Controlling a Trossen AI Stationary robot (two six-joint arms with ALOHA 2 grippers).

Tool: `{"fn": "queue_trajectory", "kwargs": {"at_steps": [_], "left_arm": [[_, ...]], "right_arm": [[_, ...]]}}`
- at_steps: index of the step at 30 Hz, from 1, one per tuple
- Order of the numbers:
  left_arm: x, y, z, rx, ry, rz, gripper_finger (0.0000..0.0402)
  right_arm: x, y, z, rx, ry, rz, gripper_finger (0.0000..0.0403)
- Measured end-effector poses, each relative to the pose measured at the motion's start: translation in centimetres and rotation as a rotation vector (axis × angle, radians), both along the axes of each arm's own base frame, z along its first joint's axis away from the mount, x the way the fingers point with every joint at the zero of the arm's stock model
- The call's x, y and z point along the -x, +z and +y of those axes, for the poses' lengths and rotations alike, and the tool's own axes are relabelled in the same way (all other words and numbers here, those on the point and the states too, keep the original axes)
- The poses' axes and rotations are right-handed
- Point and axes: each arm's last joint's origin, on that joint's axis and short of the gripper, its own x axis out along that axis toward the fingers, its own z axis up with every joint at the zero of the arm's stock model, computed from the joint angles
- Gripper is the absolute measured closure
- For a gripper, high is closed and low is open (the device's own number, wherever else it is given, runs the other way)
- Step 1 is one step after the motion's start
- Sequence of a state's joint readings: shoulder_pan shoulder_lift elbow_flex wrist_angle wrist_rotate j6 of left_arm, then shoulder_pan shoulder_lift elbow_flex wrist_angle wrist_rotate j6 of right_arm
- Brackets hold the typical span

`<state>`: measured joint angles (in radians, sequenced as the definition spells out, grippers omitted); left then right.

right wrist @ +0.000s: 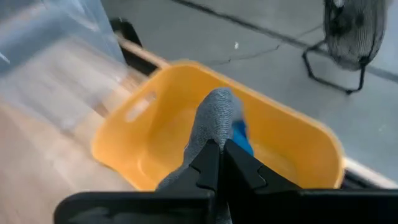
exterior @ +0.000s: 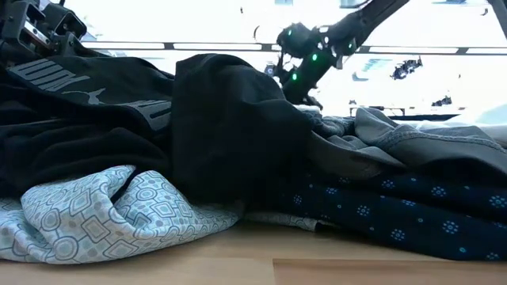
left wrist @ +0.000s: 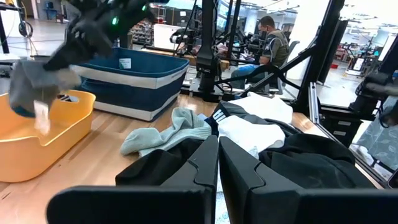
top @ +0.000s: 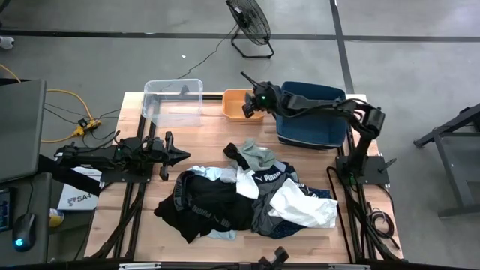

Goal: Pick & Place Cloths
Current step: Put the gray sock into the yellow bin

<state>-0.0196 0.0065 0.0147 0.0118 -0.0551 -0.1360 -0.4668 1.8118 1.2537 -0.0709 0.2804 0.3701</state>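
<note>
Over the orange bin (right wrist: 186, 134) at the bench's far edge, the right gripper (right wrist: 217, 163) hangs pinched tight on a grey cloth (right wrist: 213, 121). The other cloths (top: 247, 196) lie heaped mid-bench toward the near edge. The left gripper (top: 182, 155) waits closed and empty beside that heap.

three bins (top: 174, 100), roughly ten cloths (top: 247, 196)

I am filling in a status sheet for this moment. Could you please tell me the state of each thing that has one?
Right end effector: shut on the grey sock, above the orange bin.
Grey sock: held, hanging over the orange bin.
Orange bin: upright.
Clear bin: upright.
Blue bin: upright.
Left end effector: shut, holding nothing.
Pile of clothes: heaped on the table.
</note>
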Motion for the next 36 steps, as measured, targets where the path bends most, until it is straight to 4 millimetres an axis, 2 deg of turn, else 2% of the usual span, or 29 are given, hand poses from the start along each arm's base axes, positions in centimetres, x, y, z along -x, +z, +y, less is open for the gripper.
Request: {"fn": "queue_trajectory", "kwargs": {"at_steps": [8, 15, 19, 24, 27, 30, 36], "left_arm": [[0.0, 0.0, 0.0, 0.0, -0.001, 0.0, 0.0389], [0.0, 0.0, 0.0, 0.0, -0.001, 0.0, 0.0389], [0.0, 0.0, 0.0, 0.0, 0.0, 0.0, 0.0389], [0.0, 0.0, 0.0, 0.0, 0.0, 0.0, 0.0389], [0.0, 0.0, 0.0, 0.0, 0.0, 0.0, 0.0389], [0.0, 0.0, 0.0, 0.0, -0.001, 0.0, 0.0389], [0.0, 0.0, 0.0, 0.0, -0.001, 0.0, 0.0389]], "right_arm": [[-0.3, -2.6, -2.4, -0.058, -0.031, -0.053, 0.0398], [-0.5, -2.9, -2.4, -0.062, 0.017, -0.045, 0.0394], [-0.5, -3.0, -2.3, -0.067, 0.032, -0.037, 0.0358], [-0.5, -3.0, -2.2, -0.083, 0.043, -0.04, 0.0282], [-0.3, -2.3, -2.1, -0.084, 0.043, -0.055, 0.0241], [0.0, -0.8, -1.8, -0.078, 0.066, -0.098, 0.0214], [1.4, 2.4, -0.3, -0.138, 0.161, -0.12, 0.0204]]}}
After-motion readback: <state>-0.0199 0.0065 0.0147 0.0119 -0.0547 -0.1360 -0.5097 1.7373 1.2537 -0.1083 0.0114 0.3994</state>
